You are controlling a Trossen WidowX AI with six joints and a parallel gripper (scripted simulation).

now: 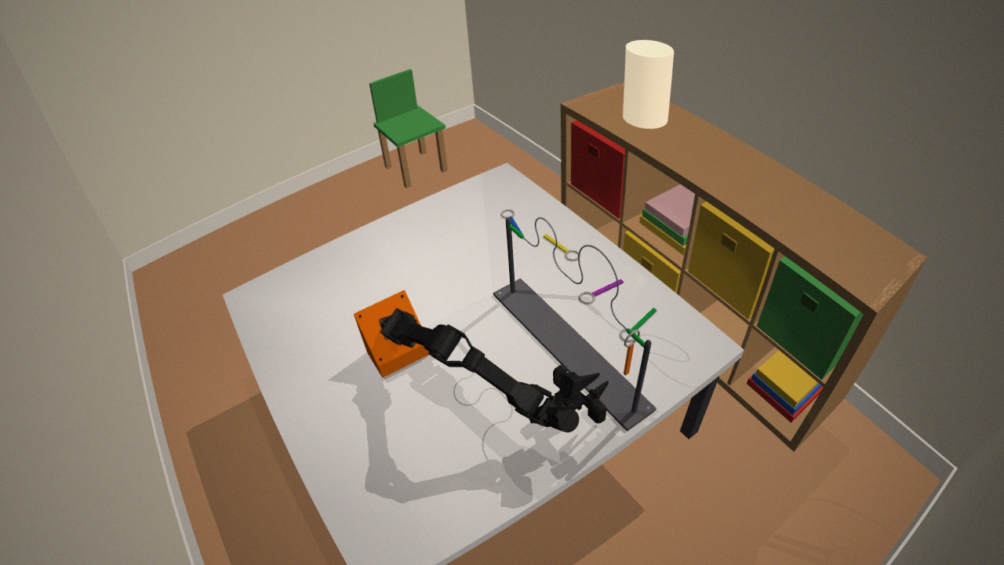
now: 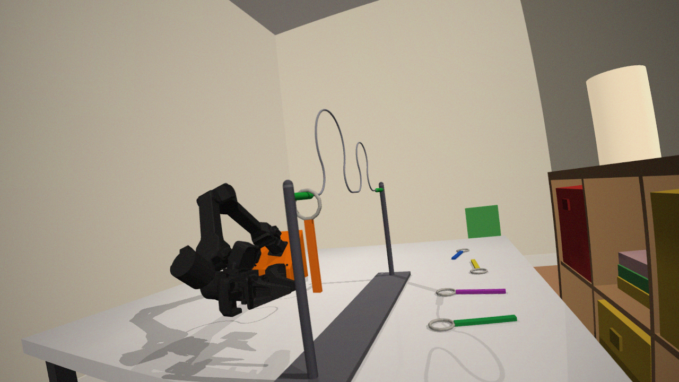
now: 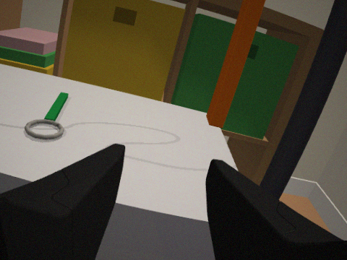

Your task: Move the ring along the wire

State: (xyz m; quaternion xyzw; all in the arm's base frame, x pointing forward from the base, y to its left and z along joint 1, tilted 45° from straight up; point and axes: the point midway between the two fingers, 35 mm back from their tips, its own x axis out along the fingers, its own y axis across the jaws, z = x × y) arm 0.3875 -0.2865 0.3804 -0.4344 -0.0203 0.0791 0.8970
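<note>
The orange handle (image 1: 628, 359) (image 2: 312, 256) (image 3: 236, 65) hangs down from its grey ring (image 2: 320, 206), which is around the green part (image 1: 640, 339) (image 2: 303, 195) beside the near post (image 1: 642, 376) (image 2: 296, 266) (image 3: 307, 101). My gripper (image 1: 602, 379) (image 3: 167, 163) is partly open with nothing between its fingers. In the wrist view the handle's lower end shows above and a little left of the right fingertip. The grey wire (image 2: 343, 142) winds to the other green part (image 1: 516, 231) (image 2: 378, 190) at the far post (image 1: 510, 256) (image 2: 386, 232). The near post partly hides the fingertips in the exterior view.
A dark base plate (image 1: 562, 337) (image 2: 351, 327) joins the posts. Beyond it lie ring tools with green (image 1: 644, 319) (image 2: 484, 321) (image 3: 58, 105), purple (image 1: 608, 287) (image 2: 479, 291), yellow (image 1: 554, 242) (image 2: 475, 263) and blue (image 2: 457, 254) handles. A shelf stands behind the table.
</note>
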